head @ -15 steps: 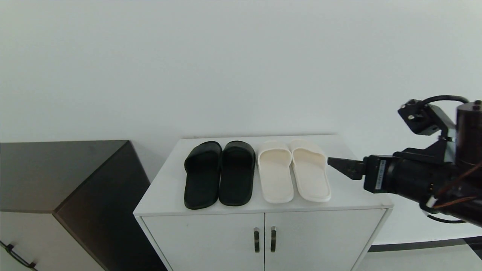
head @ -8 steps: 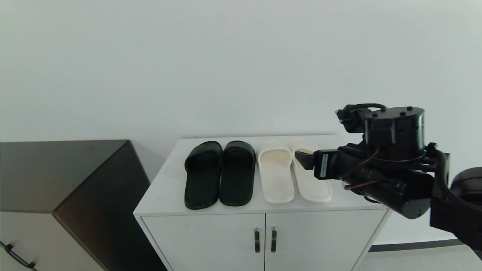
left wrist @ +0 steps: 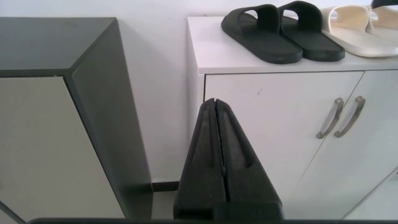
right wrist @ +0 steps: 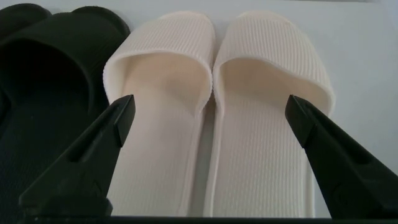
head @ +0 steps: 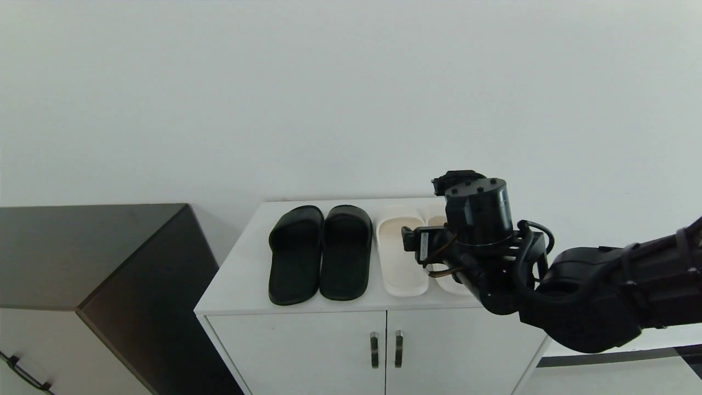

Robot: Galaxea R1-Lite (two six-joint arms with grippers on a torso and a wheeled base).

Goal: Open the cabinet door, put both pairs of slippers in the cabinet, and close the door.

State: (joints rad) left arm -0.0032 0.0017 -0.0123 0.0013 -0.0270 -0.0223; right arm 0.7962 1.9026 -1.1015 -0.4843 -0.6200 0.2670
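Right pincer (right wrist: 336, 175) spread wide just above the cream slippers (right wrist: 161, 143), on the closed white cabinet (head: 307, 351), black slippers (head: 321, 252) alongside, left pincer (left wrist: 215, 106) pressed closed

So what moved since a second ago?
The right gripper swung left, from the right side of the cabinet to over the white slippers. It is open, a finger on each side of the pair, holding nothing. The white and black slippers and the shut doors stayed put.
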